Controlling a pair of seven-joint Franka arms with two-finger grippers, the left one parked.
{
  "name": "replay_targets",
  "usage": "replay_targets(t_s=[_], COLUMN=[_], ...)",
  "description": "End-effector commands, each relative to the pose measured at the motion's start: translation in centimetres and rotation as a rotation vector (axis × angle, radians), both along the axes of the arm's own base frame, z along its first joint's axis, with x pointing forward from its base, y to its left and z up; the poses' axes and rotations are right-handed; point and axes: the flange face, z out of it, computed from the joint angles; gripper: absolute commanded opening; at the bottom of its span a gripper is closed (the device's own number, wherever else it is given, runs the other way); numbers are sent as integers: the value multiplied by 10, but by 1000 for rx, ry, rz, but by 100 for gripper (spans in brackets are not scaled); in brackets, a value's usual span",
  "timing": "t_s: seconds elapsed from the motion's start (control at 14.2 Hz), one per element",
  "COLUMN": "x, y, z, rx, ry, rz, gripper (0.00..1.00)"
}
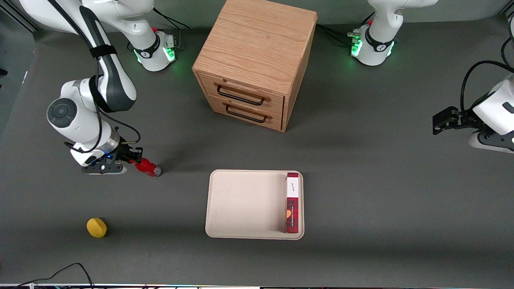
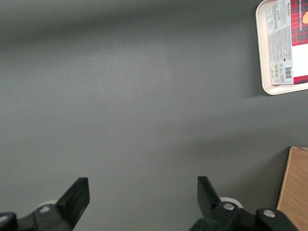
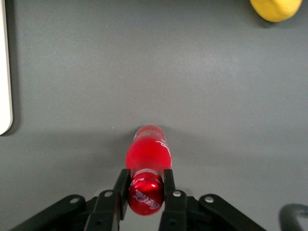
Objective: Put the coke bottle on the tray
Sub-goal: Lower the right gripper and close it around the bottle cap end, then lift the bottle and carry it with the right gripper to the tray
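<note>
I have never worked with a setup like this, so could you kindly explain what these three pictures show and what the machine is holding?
These are two robot arms at a grey table, each ending in a two-finger gripper. One picture looks down from the front; the other two come from cameras on each arm's wrist. The working arm's gripper sits well above the table, toward its own end, with its fingers closed on the cap end of a small red coke bottle. A cream tray lies mid-table with a long red plaid box on it. A wooden two-drawer cabinet stands farther from the front camera, and a small yellow object lies nearer to it.
</note>
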Motion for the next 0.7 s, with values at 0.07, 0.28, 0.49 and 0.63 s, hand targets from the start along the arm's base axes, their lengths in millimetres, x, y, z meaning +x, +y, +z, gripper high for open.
replay_targets(t_s=[0.07, 0.28, 0.49, 0.63], x=[15, 13, 13, 17], y=[-14, -20, -26, -18], z=[123, 197, 232, 224], rx=[-18, -13, 10, 4], ry=[92, 111, 111, 121], rz=[-54, -59, -55, -58], gripper=[0, 0, 0, 0])
